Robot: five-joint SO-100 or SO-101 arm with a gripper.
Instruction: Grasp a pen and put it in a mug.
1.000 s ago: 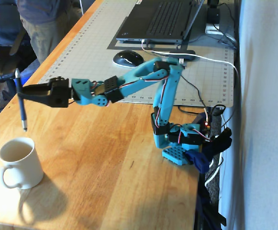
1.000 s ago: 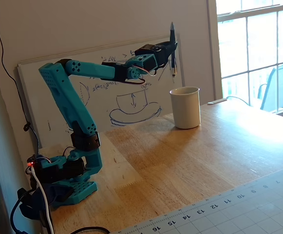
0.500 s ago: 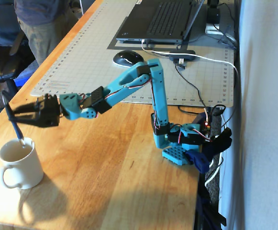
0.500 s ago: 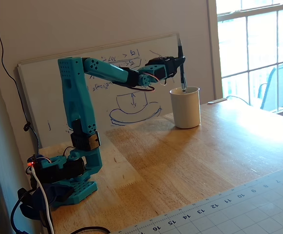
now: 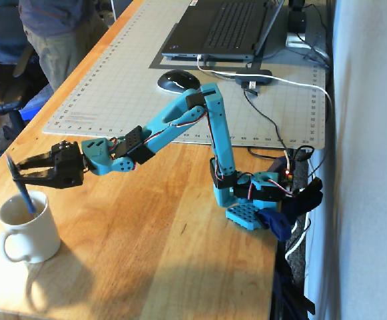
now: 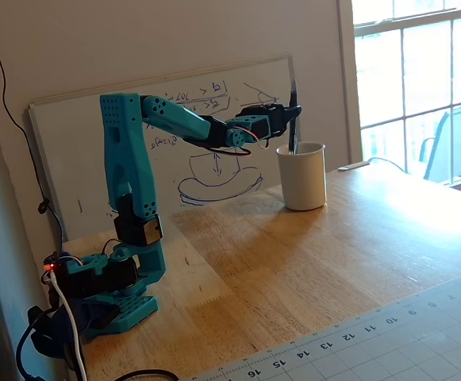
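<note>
The cream-white mug (image 5: 32,239) stands near the wooden table's front left corner in a fixed view, and by the wall in the other (image 6: 302,181). The dark blue pen (image 5: 24,197) leans in it, lower end inside, top sticking out above the rim (image 6: 292,95). My gripper (image 5: 15,173) reaches out low just above the mug's rim (image 6: 291,121). Its fingers are spread a little, the pen's upper part stands between their tips, and I see no squeeze on it.
A grid cutting mat (image 5: 113,87) carries a laptop (image 5: 220,27) and a black mouse (image 5: 178,81) behind the arm. A person (image 5: 56,33) stands at the table's far left edge. A whiteboard (image 6: 174,175) leans on the wall. Cables trail by the arm's base (image 5: 250,203).
The arm stretched out and lowered, carrying the pen from above the table down into the mug. The fingers now stand slightly apart around the pen.
</note>
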